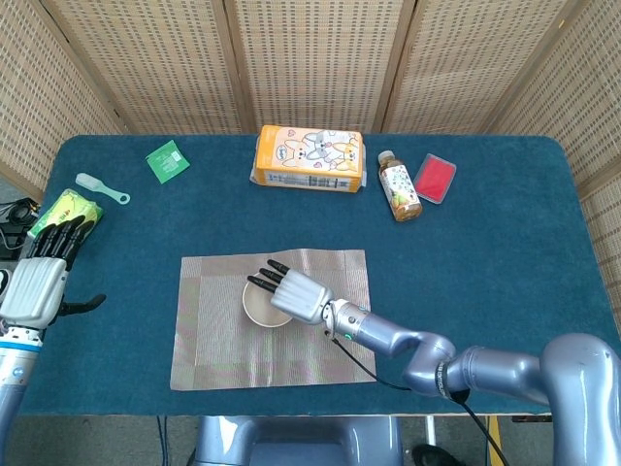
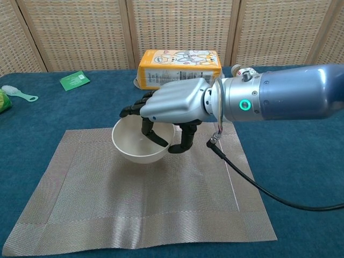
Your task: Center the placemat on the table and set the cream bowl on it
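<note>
Your right hand [image 2: 177,105] grips the cream bowl [image 2: 142,141] by its near-right rim: fingers hooked over the rim into the bowl, thumb against the outer wall. In the chest view the bowl's base appears to rest on the placemat [image 2: 161,199], or sits just above it; contact cannot be confirmed from either view.

The bowl lies directly beneath and slightly left of the right hand. It stands upright, toward the far half of the placemat and a little left of the mat's middle in the head view [image 1: 264,303]. The placemat [image 1: 213,340] lies with its long axis running left to right, roughly central on the blue table [image 1: 505,252].

Your left hand [image 1: 41,283] hovers at the far left table edge, fingers extended and holding nothing, well apart from the bowl. The right hand is the only one positioned to act.

Judgement: the placing step is nearly complete. To release, spread the fingers and lift them straight up out of the bowl, because any sideways withdrawal could drag the rim and tip or shift the bowl.
</note>
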Action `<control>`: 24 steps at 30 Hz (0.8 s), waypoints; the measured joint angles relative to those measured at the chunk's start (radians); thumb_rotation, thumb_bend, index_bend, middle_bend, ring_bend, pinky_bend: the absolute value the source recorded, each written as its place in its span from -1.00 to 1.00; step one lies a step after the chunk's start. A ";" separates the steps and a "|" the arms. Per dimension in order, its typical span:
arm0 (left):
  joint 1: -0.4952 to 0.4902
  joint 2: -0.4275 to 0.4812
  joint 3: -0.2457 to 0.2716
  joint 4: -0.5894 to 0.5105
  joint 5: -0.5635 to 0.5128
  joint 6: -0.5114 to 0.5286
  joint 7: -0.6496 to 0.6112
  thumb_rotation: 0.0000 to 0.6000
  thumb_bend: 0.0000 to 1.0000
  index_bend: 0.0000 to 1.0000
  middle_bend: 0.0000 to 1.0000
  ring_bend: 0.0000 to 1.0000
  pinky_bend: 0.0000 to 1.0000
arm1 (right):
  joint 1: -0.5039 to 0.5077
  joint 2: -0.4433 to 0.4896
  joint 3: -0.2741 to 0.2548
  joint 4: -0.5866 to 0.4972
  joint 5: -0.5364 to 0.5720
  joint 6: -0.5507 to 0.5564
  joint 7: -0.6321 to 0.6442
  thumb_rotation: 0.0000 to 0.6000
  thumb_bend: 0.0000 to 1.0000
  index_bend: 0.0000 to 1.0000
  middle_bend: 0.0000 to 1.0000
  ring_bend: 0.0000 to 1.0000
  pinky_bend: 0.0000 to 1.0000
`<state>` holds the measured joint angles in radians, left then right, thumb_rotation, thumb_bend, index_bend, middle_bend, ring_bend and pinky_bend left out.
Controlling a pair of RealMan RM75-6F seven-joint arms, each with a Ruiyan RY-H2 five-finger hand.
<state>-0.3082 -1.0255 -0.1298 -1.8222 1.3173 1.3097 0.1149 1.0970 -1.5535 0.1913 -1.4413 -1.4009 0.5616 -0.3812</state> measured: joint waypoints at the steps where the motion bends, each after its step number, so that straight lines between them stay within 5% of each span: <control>1: 0.000 0.001 0.000 0.000 0.001 0.000 -0.001 1.00 -1.00 -1.00 -1.00 -1.00 -1.00 | 0.002 -0.003 -0.003 0.004 0.013 -0.003 -0.011 1.00 0.17 0.38 -1.00 -1.00 -1.00; 9: 0.002 0.005 0.002 -0.004 0.010 0.000 -0.007 1.00 -1.00 -1.00 -1.00 -1.00 -1.00 | 0.011 -0.011 -0.049 0.011 0.111 -0.016 -0.100 1.00 0.12 0.29 -1.00 -1.00 -1.00; 11: 0.003 0.005 0.003 -0.005 0.013 0.001 -0.006 1.00 -1.00 -1.00 -1.00 -1.00 -1.00 | 0.013 -0.011 -0.057 0.006 0.124 -0.014 -0.113 1.00 -0.04 0.08 -1.00 -1.00 -1.00; 16: 0.006 0.007 0.004 -0.010 0.019 0.006 -0.008 1.00 -1.00 -1.00 -1.00 -1.00 -1.00 | 0.018 -0.003 -0.073 -0.016 0.153 0.001 -0.141 1.00 -0.92 -0.94 -1.00 -1.00 -1.00; 24: 0.009 0.011 0.008 -0.012 0.036 0.007 -0.018 1.00 -1.00 -1.00 -1.00 -1.00 -1.00 | -0.007 0.073 -0.087 -0.108 0.158 0.068 -0.141 1.00 -1.00 -1.00 -1.00 -1.00 -1.00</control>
<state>-0.2997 -1.0146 -0.1219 -1.8347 1.3533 1.3166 0.0968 1.0903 -1.4804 0.1047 -1.5493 -1.2428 0.6295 -0.5220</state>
